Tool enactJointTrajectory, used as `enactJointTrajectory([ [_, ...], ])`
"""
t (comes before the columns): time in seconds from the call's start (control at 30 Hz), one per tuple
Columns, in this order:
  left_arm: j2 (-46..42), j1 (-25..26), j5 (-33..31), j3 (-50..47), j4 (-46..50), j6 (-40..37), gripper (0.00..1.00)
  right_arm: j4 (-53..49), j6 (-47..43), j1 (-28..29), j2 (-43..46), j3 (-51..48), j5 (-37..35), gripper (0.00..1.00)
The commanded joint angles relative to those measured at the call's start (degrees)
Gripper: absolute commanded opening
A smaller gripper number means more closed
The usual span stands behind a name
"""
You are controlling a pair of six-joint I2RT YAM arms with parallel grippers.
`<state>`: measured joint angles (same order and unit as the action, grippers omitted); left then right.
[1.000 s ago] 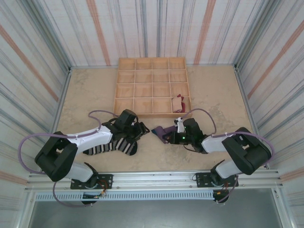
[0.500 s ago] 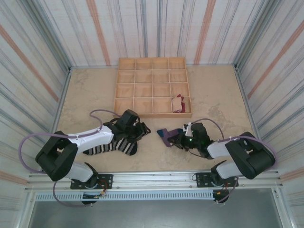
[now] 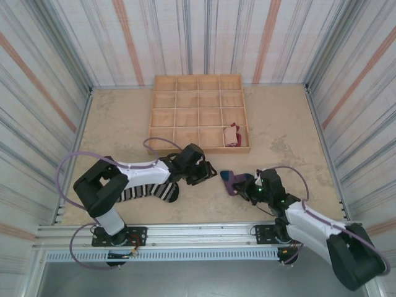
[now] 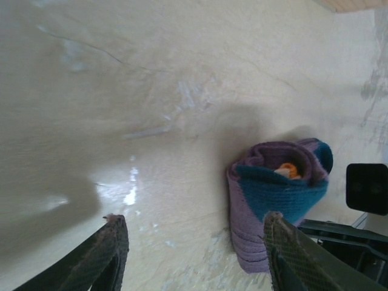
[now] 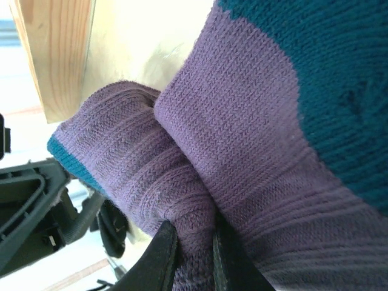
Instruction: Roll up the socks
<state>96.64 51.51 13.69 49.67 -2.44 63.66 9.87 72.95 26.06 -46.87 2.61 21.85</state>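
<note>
Right gripper (image 5: 193, 242): is pinching a fold of the purple sock (image 5: 242, 151), with the jaws pressed together on the fabric.
Left gripper (image 4: 194, 254): is hovering spread and empty, facing that sock.
Purple sock: is sitting bundled on the table (image 3: 124, 124) between both grippers; it is loosely folded, not yet rolled up.
Striped sock (image 3: 148, 190): is lying flat near the left gripper, not yet rolled.
Tan sock (image 3: 232, 135): is resting in the near-right corner compartment of the tray (image 3: 151, 117); probably rolled, but too small to confirm.
</note>
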Motion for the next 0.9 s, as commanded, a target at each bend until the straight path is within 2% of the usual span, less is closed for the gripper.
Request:
enactJointTrajectory([
  [0.0,1.8,1.7,0.6,2.6,-3.6,-1.7,0.62,-21.4,0.8,-1.8,3.3,-2.6,-4.4,0.0],
  [0.1,2.8,2.5,0.9,3.8,-3.9,-1.6,0.63,-22.3,0.4,-3.5,3.0,-2.6,-3.1,0.0],
  [0.43,7.5,5.0,2.3,7.8,-2.3,-1.2,0.61,-13.0,-1.5,-4.9,-11.6,-2.0,-0.7,0.0],
  [0.87,13.7,5.4,1.4,10.8,-0.8,-0.5,0.59,-9.9,-2.9,-5.1,-17.6,-0.5,0.1,0.0],
])
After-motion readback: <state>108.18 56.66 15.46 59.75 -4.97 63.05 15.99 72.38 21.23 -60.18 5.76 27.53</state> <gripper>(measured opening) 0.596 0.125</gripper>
